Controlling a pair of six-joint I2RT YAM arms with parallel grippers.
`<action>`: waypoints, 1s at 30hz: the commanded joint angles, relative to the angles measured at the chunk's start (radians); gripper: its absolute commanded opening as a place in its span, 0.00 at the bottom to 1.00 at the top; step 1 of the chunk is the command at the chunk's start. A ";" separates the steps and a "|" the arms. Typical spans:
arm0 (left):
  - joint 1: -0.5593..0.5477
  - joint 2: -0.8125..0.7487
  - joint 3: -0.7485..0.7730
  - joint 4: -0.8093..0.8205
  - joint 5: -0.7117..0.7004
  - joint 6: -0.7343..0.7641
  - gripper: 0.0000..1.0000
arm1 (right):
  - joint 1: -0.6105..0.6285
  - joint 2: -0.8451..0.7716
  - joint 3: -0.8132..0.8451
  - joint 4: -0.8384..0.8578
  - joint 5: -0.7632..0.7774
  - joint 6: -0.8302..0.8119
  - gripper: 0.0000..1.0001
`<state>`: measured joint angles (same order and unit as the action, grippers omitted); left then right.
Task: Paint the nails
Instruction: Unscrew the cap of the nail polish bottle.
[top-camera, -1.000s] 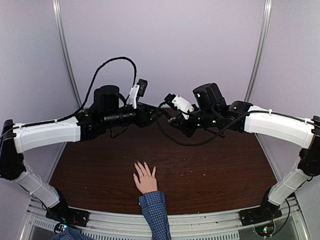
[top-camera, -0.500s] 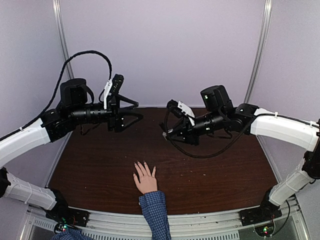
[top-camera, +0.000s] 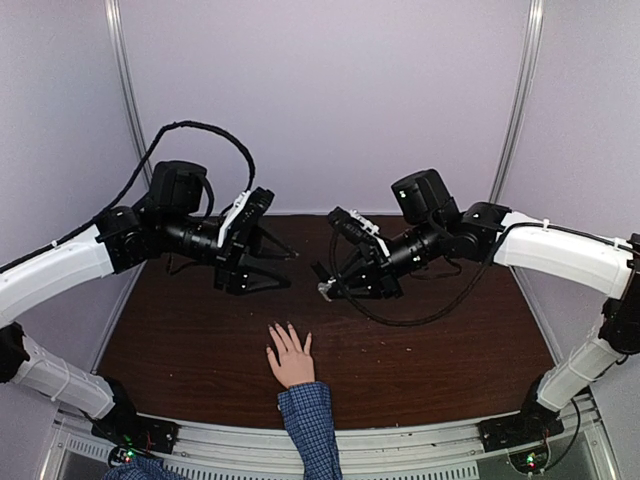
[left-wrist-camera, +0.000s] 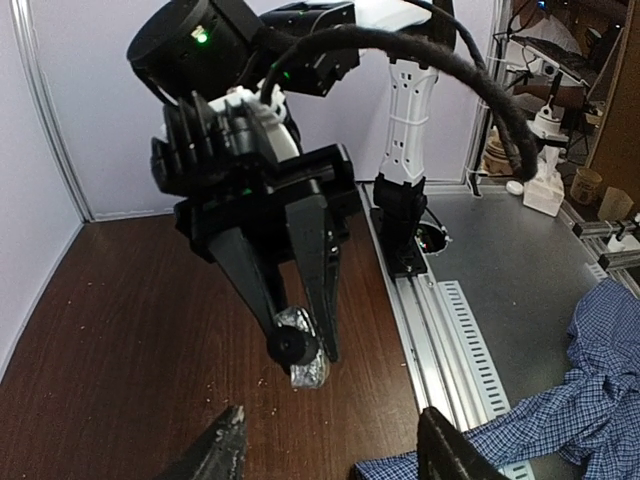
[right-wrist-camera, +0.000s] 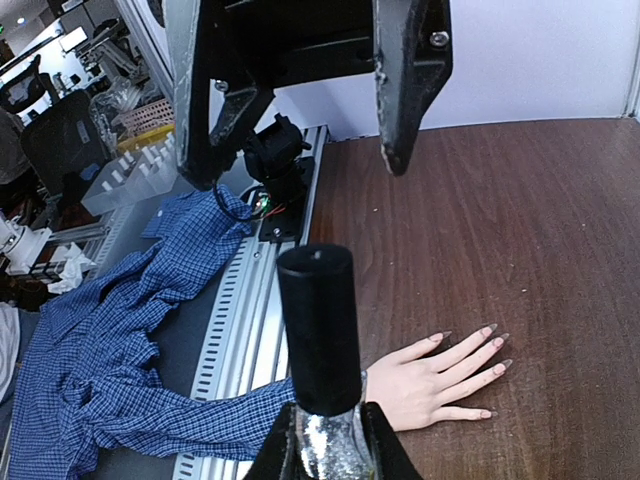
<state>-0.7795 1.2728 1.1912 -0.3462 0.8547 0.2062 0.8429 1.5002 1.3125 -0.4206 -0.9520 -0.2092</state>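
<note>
A light-skinned hand (top-camera: 292, 362) lies flat on the brown table (top-camera: 440, 340), fingers spread, in a blue checked cuff (top-camera: 305, 408). Its nails (right-wrist-camera: 498, 341) look pale pink and point away from the near edge. My right gripper (top-camera: 330, 283) is shut on the glittery body of a small polish bottle (right-wrist-camera: 330, 445) with a tall black cap (right-wrist-camera: 318, 330), held above the table beyond the hand. My left gripper (top-camera: 292, 271) hangs open just left of the bottle, its fingers (right-wrist-camera: 410, 80) aimed at the cap (left-wrist-camera: 292, 346), nothing between them.
A slotted aluminium rail (left-wrist-camera: 470, 340) runs along the near table edge, with the right arm's base (left-wrist-camera: 405, 240) bolted on it. Checked cloth (right-wrist-camera: 110, 330) lies beyond the rail. White walls (top-camera: 330, 100) close the back and sides. Small crumbs (left-wrist-camera: 262, 378) dot the wood.
The left gripper drew away from the right one to the far left, then swung back toward the bottle, now open. The right gripper moved toward the near edge with the bottle. The hand stayed still.
</note>
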 joint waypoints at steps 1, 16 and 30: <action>-0.028 0.012 0.031 -0.013 0.014 0.069 0.56 | 0.021 0.035 0.049 -0.057 -0.095 -0.037 0.00; -0.097 0.072 0.078 -0.082 0.001 0.180 0.49 | 0.062 0.080 0.091 -0.124 -0.124 -0.070 0.00; -0.124 0.076 0.070 -0.111 -0.023 0.231 0.36 | 0.064 0.089 0.103 -0.126 -0.122 -0.064 0.00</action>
<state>-0.8932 1.3483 1.2400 -0.4484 0.8463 0.4053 0.8997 1.5845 1.3762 -0.5499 -1.0550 -0.2642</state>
